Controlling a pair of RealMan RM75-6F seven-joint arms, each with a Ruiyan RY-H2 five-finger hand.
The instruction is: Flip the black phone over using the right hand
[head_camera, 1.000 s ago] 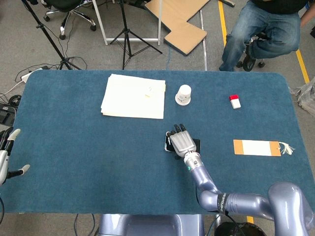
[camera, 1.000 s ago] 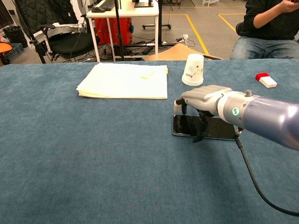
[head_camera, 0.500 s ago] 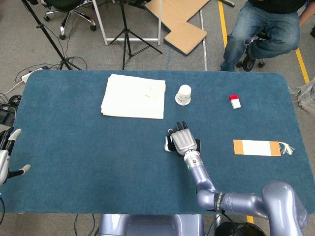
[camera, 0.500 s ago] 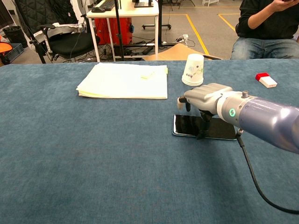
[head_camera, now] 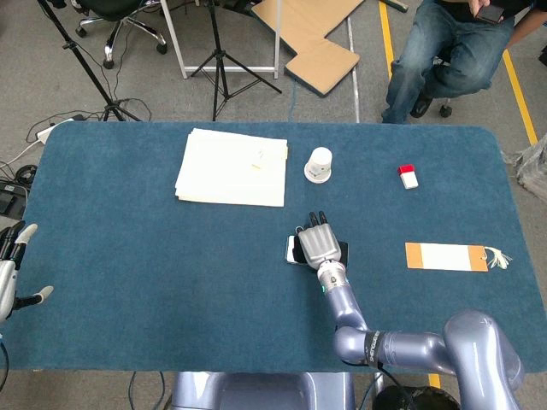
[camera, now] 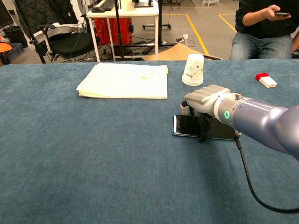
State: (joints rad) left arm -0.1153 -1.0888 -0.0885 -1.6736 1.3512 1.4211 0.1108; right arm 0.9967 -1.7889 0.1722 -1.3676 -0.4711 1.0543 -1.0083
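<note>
The black phone [camera: 186, 125] lies flat on the blue table [camera: 93, 154], screen up, right of centre. My right hand [camera: 206, 99] arches over its middle, palm down. The thumb [camera: 204, 134] reaches down to the phone's near edge and the other fingers come down at the far edge. In the head view the hand [head_camera: 318, 243] hides most of the phone [head_camera: 292, 249]; only the two ends show. My left hand [head_camera: 12, 272] hangs off the table's left edge, fingers apart, holding nothing.
A stack of white paper [camera: 124, 80] lies at the back left of the phone. An upturned paper cup [camera: 194, 69] stands just behind it. A red-and-white block [camera: 266, 80] and an orange-and-white tag [head_camera: 446, 256] lie to the right. A person sits beyond the far edge.
My right hand has slid a little to the right along the phone, uncovering more of its left end. The phone stays flat in the same place. The left hand is still.
</note>
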